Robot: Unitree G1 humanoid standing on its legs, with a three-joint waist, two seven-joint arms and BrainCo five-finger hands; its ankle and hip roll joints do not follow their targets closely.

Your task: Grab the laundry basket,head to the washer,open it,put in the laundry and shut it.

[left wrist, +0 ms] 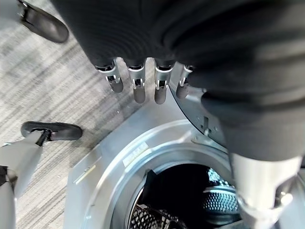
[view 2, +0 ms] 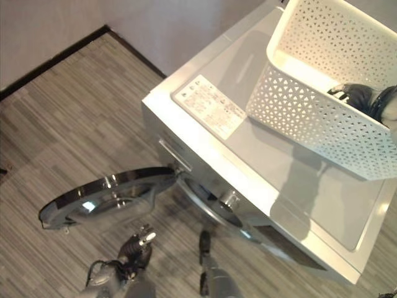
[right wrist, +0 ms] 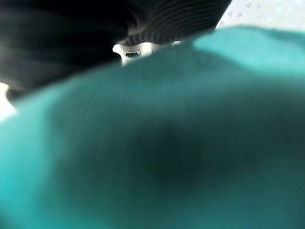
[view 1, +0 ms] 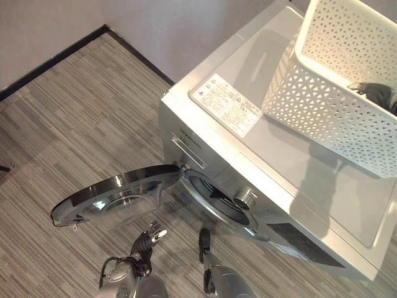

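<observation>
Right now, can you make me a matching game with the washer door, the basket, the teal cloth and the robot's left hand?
Things:
1. washer door
2. laundry basket
3. teal cloth
4. left hand

States or places:
A. on top of the washer
B. swung wide open
C. right in front of the right hand
D. low in front of the washer, fingers straight, holding nothing

Pairs: 1-B, 2-A, 3-C, 4-D

right hand (right wrist: pixel 138 47) fingers: hidden | by: blurred teal cloth (right wrist: pixel 167 143)
</observation>
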